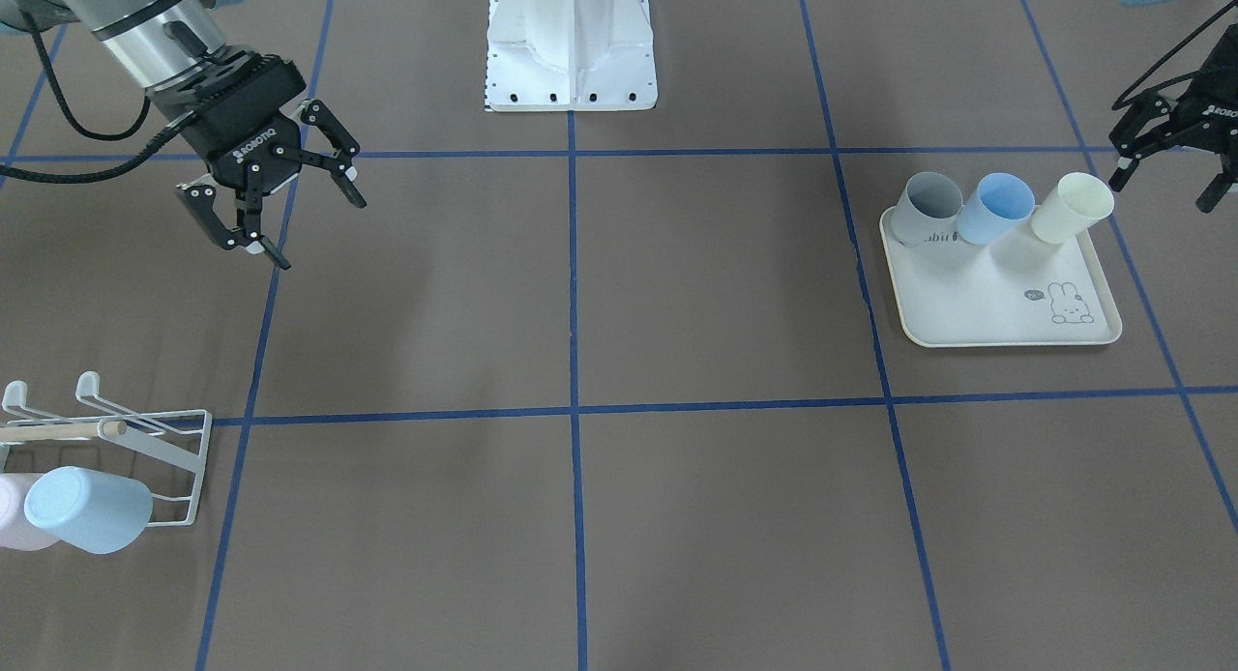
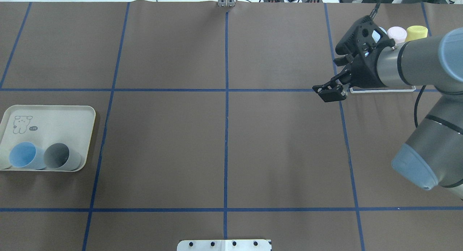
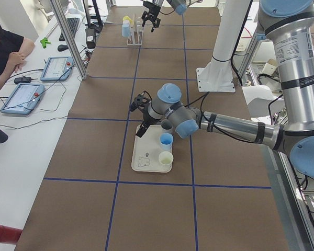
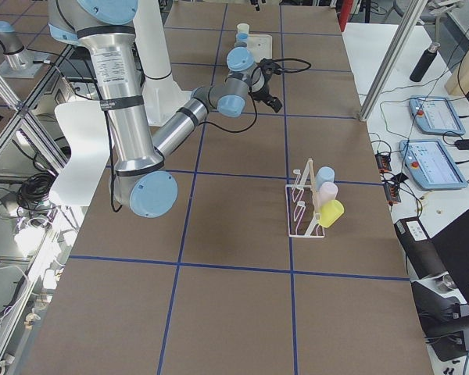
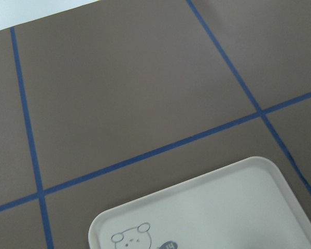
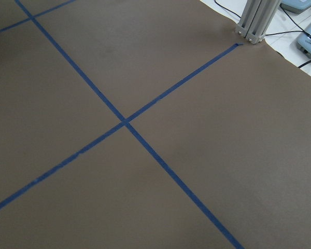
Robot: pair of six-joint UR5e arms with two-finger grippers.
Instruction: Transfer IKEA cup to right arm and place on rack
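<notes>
Three cups stand in a row on the cream rabbit-print tray (image 1: 977, 304): a grey cup (image 1: 927, 210), a blue cup (image 1: 996, 209) and a cream cup (image 1: 1071, 207). My left gripper (image 1: 1161, 192) hovers open and empty just beside the cream cup, apart from it. Across the table, my right gripper (image 1: 319, 231) hangs open and empty above the bare surface. The white wire rack (image 1: 106, 439) stands in front of it, with a light-blue cup (image 1: 87, 509) and a pink cup (image 1: 12, 516) on it. A yellow cup (image 4: 331, 212) also sits on the rack (image 4: 303, 199).
The white robot base (image 1: 571, 43) stands at the table's middle back edge. Blue tape lines (image 1: 573, 294) grid the brown table. A person (image 3: 5, 47) sits at a side desk with tablets (image 3: 23, 97). The left wrist view shows the tray's corner (image 5: 212, 207).
</notes>
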